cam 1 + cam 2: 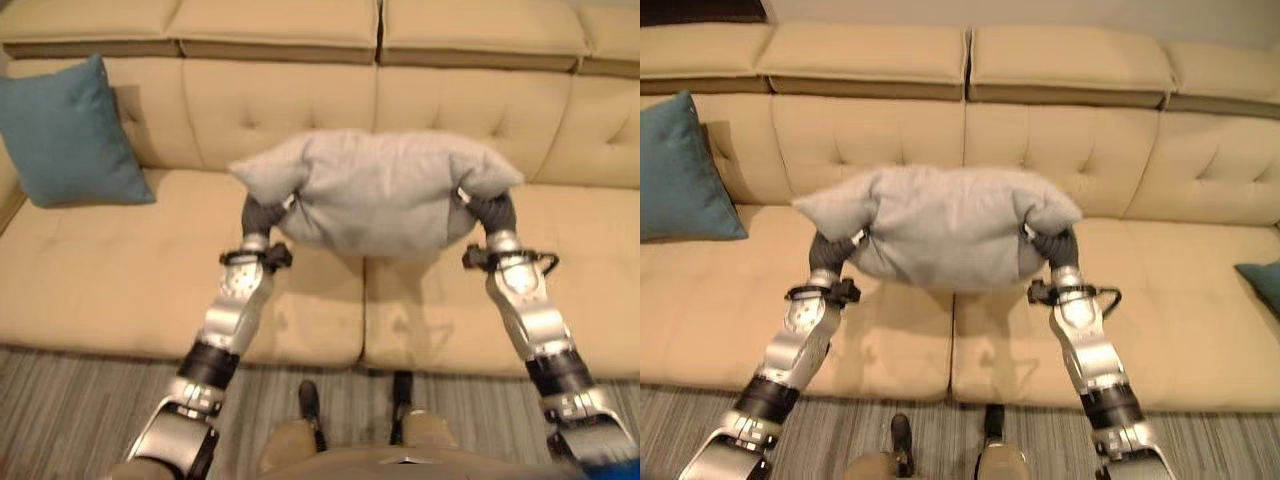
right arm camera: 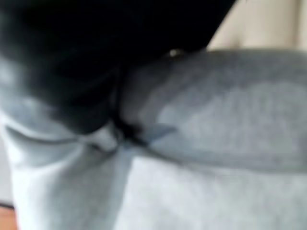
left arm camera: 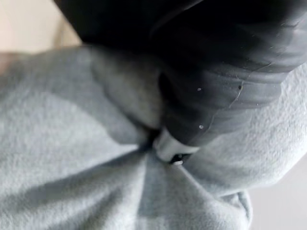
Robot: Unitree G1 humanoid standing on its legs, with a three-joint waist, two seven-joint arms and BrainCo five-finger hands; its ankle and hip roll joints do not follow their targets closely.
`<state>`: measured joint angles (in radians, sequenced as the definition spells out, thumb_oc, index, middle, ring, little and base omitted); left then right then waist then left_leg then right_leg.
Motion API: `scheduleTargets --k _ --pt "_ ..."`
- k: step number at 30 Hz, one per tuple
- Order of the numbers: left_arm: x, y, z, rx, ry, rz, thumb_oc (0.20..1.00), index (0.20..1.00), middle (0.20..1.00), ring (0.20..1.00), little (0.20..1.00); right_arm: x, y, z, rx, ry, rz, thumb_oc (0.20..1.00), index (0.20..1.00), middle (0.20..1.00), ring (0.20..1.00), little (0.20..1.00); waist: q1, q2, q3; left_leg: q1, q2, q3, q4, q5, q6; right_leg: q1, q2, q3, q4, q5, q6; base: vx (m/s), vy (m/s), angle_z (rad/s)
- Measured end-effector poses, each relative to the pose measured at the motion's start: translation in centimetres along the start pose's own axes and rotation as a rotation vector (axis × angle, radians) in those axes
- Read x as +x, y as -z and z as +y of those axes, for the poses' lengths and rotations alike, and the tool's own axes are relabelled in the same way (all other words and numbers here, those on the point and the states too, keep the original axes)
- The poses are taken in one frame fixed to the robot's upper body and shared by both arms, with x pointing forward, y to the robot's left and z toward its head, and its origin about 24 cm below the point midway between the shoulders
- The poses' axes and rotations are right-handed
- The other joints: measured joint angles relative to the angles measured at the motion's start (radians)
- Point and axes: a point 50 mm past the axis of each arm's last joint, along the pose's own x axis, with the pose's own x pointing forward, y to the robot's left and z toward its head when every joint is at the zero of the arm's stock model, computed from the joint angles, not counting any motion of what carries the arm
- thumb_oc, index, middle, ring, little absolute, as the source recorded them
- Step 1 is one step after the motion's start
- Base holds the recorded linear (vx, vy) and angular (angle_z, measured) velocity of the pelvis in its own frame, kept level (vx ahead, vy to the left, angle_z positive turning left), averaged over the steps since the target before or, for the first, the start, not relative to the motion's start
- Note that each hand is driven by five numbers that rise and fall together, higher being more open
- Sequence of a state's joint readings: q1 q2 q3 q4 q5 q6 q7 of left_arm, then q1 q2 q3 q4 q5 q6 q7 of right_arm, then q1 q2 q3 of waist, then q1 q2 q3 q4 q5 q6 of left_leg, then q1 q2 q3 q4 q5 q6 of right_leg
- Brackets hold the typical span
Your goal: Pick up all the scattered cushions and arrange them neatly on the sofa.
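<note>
The left hand (image 1: 262, 214) and right hand (image 1: 492, 210) press into the 2 ends of a soft grey fabric cushion (image 1: 375, 190); their fingers are buried, so the grip is unclear. It hangs above the beige tufted sofa (image 1: 120, 280), probably so it can be set against the backrest.

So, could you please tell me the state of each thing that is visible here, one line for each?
Light grey fabric cushion: held up above the sofa seat between both hands, its sides squeezed in.
Left robot hand: pressed into the cushion's side, fingers hidden.
Right robot hand: pressed into the other side, fingers hidden.
Teal square cushion: propped against the backrest at the left end.
Beige tufted sofa: middle seat bare.
</note>
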<state>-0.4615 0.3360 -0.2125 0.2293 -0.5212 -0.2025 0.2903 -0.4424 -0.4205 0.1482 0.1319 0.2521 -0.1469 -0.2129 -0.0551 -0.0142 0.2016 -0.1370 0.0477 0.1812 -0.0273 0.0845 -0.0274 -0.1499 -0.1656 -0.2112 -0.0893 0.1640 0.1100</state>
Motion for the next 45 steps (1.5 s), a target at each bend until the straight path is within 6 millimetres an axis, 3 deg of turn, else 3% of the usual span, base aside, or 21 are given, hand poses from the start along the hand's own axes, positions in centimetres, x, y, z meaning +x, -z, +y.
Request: scheduleTargets --k 3,5,15,22,32,40,45 --pt "3.0 -3.9 -1.5 -0.016 0.003 -0.151 0.200 0.200 0.200 0.200 0.200 3.7 -2.9 -0.8 -0.053 0.041 -0.097 0.200 0.200 0.200 0.200 0.200 0.002 0.010 0.039 -0.079 0.004 -0.003 0.027 0.006 0.000 -0.081 -0.001 0.005 0.033 0.001 -0.004 -0.09 -0.007 -0.01" --pt "4.5 -5.5 -2.2 -0.009 0.001 -0.196 0.200 0.200 0.200 0.200 0.200 5.1 -4.0 -1.0 -0.049 0.069 -0.120 0.200 0.200 0.200 0.200 0.200 -0.001 0.010 0.072 -0.103 0.005 -0.008 0.038 0.008 0.001 -0.101 -0.002 0.005 0.038 0.006 -0.011 -0.03 -0.009 0.05" --pt "4.8 -3.1 -1.5 0.002 -0.066 -0.091 0.200 0.200 0.200 0.200 0.200 5.5 -2.2 -0.4 -0.087 0.061 -0.034 0.200 0.200 0.200 0.200 0.200 -0.007 0.007 0.105 -0.146 0.002 -0.026 0.032 0.008 0.000 -0.143 -0.001 0.002 0.039 0.004 -0.020 -0.03 -0.006 0.01" --pt "5.0 -2.9 -1.9 -0.024 -0.061 -0.079 0.200 0.200 0.200 0.200 0.200 6.6 -3.1 -0.9 -0.116 0.080 -0.054 0.200 0.200 0.200 0.200 0.200 -0.002 0.003 0.127 -0.237 0.002 -0.027 0.047 0.015 0.001 -0.238 -0.005 0.004 0.067 0.005 -0.022 -0.01 -0.007 0.00" --pt "6.4 -6.0 -3.2 -0.047 -0.027 -0.185 0.200 0.200 0.200 0.200 0.200 8.1 -5.9 -1.8 -0.134 0.123 -0.140 0.200 0.200 0.200 0.200 0.200 -0.003 0.002 0.133 -0.294 0.003 -0.031 0.048 0.020 0.001 -0.295 -0.006 0.001 0.071 0.007 -0.024 0.02 -0.003 0.01" --pt "6.6 -6.4 -3.4 -0.049 -0.026 -0.196 0.200 0.200 0.200 0.200 0.200 8.5 -6.7 -1.8 -0.139 0.127 -0.166 0.200 0.200 0.200 0.200 0.200 -0.003 0.002 0.133 -0.294 -0.001 -0.034 0.048 0.021 0.002 -0.295 -0.010 0.000 0.073 0.007 -0.024 0.00 0.001 0.01" --pt "6.5 -6.2 -3.6 -0.043 -0.027 -0.189 0.200 0.200 0.200 0.200 0.200 8.6 -6.2 -2.0 -0.154 0.130 -0.139 0.200 0.200 0.200 0.200 0.200 0.000 0.003 0.133 -0.303 -0.004 -0.044 0.048 0.025 0.001 -0.308 -0.013 -0.002 0.086 0.005 -0.022 -0.01 0.000 0.02"
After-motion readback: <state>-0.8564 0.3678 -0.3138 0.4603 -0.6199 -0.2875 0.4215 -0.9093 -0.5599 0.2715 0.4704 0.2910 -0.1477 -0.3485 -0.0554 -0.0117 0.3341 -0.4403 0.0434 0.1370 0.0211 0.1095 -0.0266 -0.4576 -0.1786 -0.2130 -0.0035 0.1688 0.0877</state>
